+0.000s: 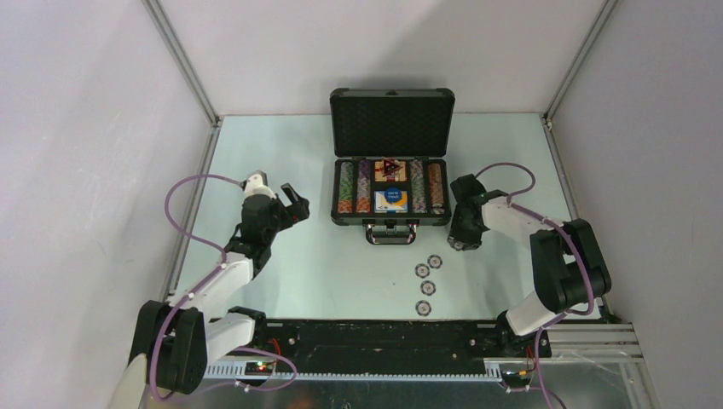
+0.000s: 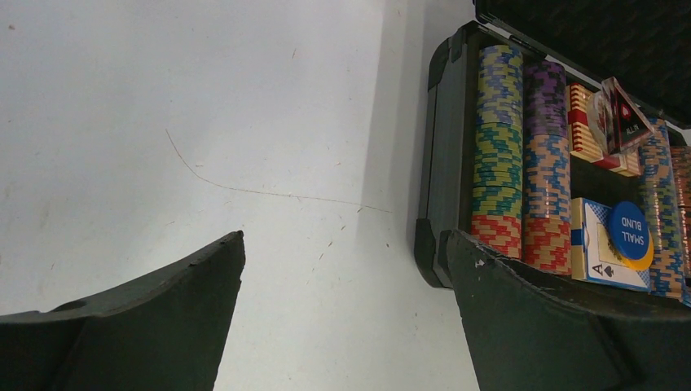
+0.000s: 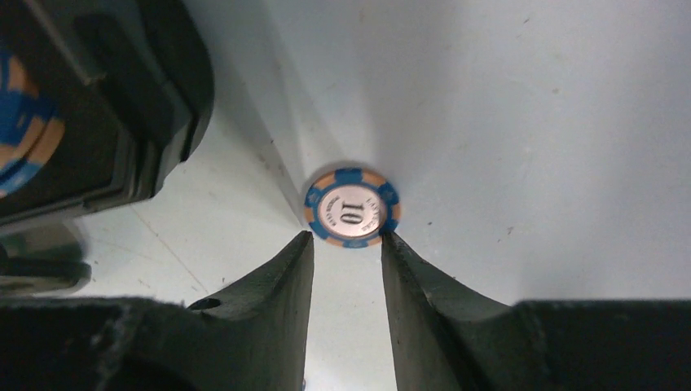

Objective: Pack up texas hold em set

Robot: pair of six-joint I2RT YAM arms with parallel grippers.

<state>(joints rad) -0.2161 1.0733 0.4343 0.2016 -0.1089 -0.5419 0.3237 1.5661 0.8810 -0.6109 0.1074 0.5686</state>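
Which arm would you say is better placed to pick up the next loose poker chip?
Right: the right gripper hangs over an orange-and-blue chip beside the briefcase. The left gripper is on the briefcase's far side from the loose chips.

From above the near edge, the top camera is taking in the whole table (image 1: 281,281). Both wrist cameras are sitting low and close, each sharing the case (image 2: 444,147): left side, right corner.
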